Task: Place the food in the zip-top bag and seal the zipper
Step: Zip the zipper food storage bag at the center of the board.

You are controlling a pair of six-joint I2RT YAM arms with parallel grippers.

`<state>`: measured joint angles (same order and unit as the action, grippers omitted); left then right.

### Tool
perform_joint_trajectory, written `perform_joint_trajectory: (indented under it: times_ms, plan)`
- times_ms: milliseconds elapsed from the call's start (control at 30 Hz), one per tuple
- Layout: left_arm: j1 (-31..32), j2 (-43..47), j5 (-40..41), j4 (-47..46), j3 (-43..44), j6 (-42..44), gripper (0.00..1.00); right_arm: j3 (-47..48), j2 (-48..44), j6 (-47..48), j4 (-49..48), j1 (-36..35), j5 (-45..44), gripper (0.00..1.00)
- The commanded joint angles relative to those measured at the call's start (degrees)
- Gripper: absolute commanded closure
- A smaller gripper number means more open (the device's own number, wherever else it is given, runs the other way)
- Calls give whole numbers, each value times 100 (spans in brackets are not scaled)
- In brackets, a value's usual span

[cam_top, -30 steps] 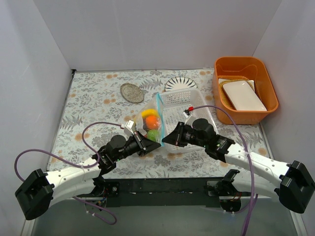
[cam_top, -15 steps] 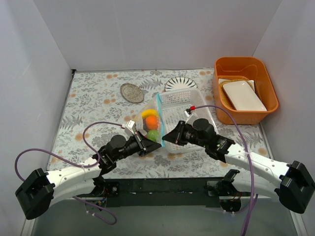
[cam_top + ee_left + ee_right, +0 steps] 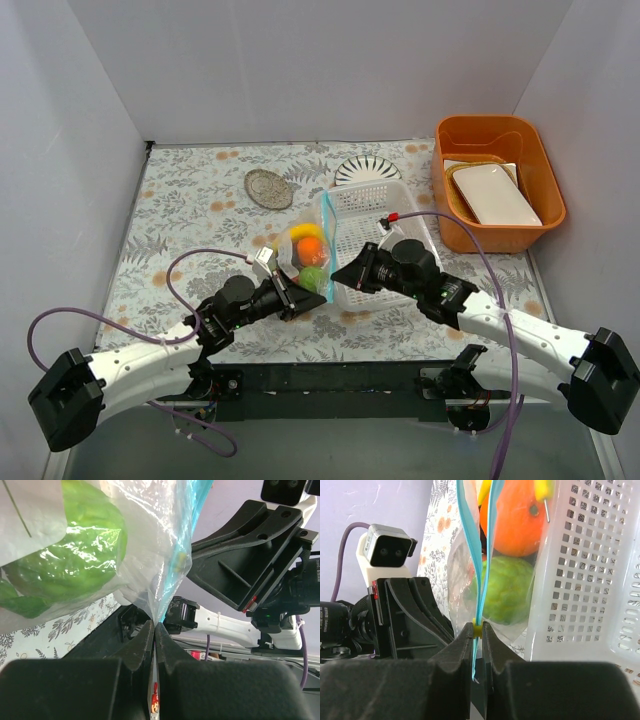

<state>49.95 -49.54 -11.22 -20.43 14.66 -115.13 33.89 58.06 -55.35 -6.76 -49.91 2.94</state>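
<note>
The bag (image 3: 296, 262), with the food (image 3: 309, 248) inside, stands against the left side of the basket (image 3: 375, 200). The left claw (image 3: 154, 630) is clenched on the bag's clear corner. The right claw (image 3: 477, 630) is nipped on the zipper (image 3: 470, 545), whose two sides part beyond the pinch. To seal it well, I judge the left should anchor while the right slides along the strip, pressing evenly without tugging. The desk (image 3: 190, 210) wears a flowered cloth. Behind the basket lie a striped plate (image 3: 365, 170) and a grey dish (image 3: 267, 187), and right of it is an orange tub (image 3: 450, 135). Plain white walls stand around.

Crinkly clear zip-top bag (image 3: 292, 262) standing on edge, yellow banana (image 3: 303, 230), orange (image 3: 309, 248), green ball (image 3: 311, 276) inside, blue-green zipper (image 3: 325, 240) strips parted
</note>
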Motion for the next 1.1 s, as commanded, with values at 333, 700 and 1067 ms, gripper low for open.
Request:
perform_joint_trajectory:
  times_ms: [333,700,1067]
  plan:
    - [41,243,-258,610,-42,-519,100,566,-85,341,114,69,-654,94]
    - [41,559,-135,1014,-156,-537,100,689,-32,420,158,87,-698,94]
    - [32,963,-12,1339,-323,-616,100,821,47,499,202,139,-689,94]
